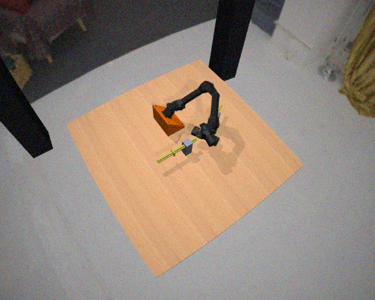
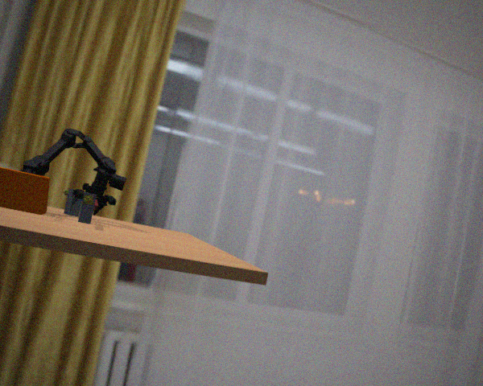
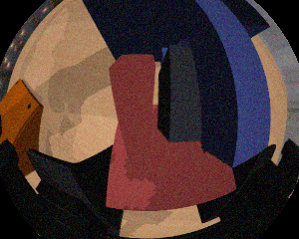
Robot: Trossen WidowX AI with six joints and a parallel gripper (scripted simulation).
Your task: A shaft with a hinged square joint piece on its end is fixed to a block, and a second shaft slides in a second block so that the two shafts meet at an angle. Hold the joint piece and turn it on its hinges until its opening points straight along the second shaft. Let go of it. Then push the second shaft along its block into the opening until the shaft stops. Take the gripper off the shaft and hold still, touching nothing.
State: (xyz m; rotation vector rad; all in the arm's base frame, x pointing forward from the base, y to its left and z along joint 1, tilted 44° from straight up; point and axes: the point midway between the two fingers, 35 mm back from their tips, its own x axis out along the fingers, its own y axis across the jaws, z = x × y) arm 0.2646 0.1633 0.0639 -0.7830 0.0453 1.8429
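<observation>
My gripper point(image 2: 96, 202) point(image 3: 156, 139) is shut on the red joint piece point(image 2: 95, 205) point(image 3: 135, 119), one finger on each side. A blue hinge part point(image 3: 254, 95) fills the upper right of the wrist view, with a dark bar beside the red piece. In the top view the arm hides the joint. The yellow second shaft point(image 1: 165, 157), with a small collar, runs through its grey block point(image 1: 187, 147) point(image 2: 86, 212), and its inner end lies close to the gripper. The first shaft point(image 1: 220, 107) shows beyond the arm at its grey-blue block point(image 1: 219, 114). Where the opening points cannot be told.
An orange wedge-shaped block point(image 1: 168, 125) point(image 2: 18, 190) point(image 3: 19, 102) stands by the arm's base, left of the gripper in the top view. The wooden table point(image 1: 181, 219) point(image 2: 171, 249) carries everything. The second shaft's block stands close to the gripper.
</observation>
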